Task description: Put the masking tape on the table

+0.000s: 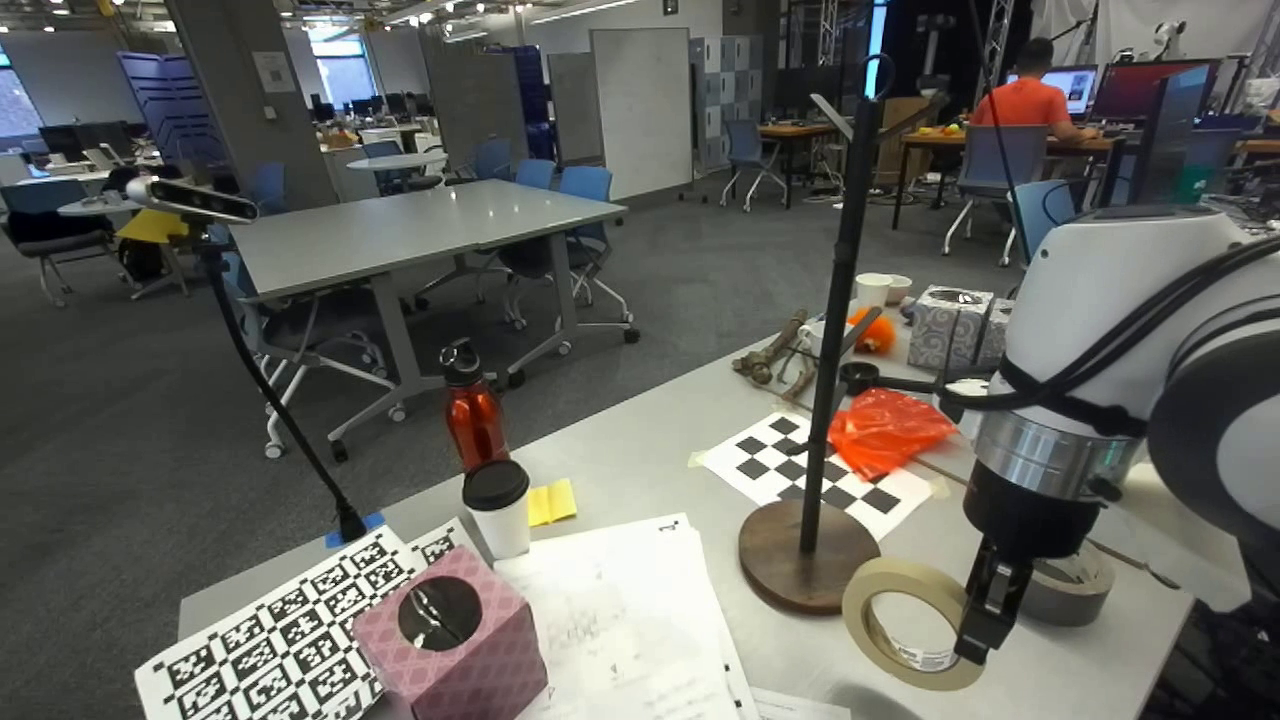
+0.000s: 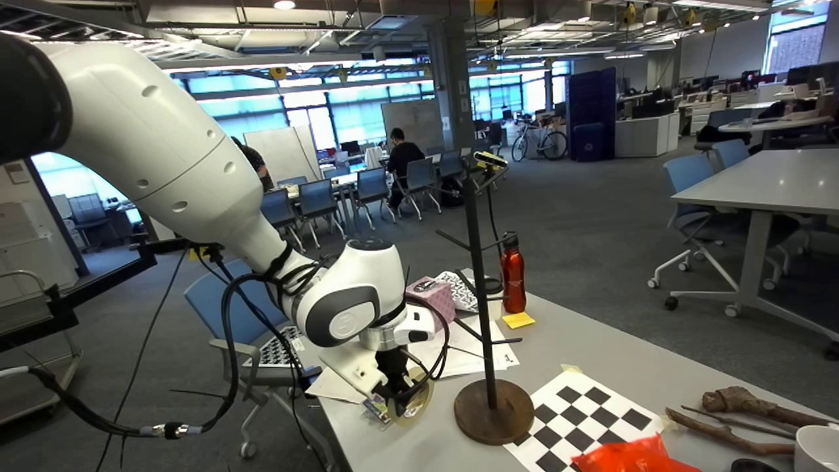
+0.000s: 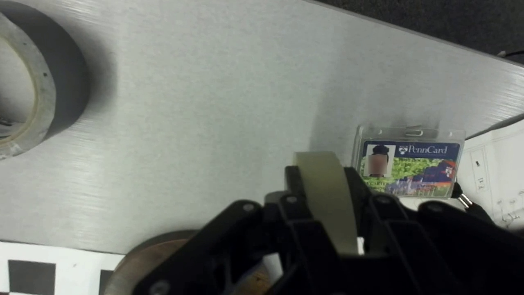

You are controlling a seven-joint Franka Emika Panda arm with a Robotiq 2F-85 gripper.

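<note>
End effector (image 3: 323, 178) nose-down below white arm (image 2: 177, 151), masking tape (image 1: 905, 575) in its grip

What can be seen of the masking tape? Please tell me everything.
The masking tape is a cream-tan ring with a wide hole, a matte, papery look and a white printed label on its inner wall. The tool grips it at the rim, pressing both flat sides. It is held on edge, hole facing sideways, over the table, beside but apart from the round brown stand base. It does not touch the table.
</note>
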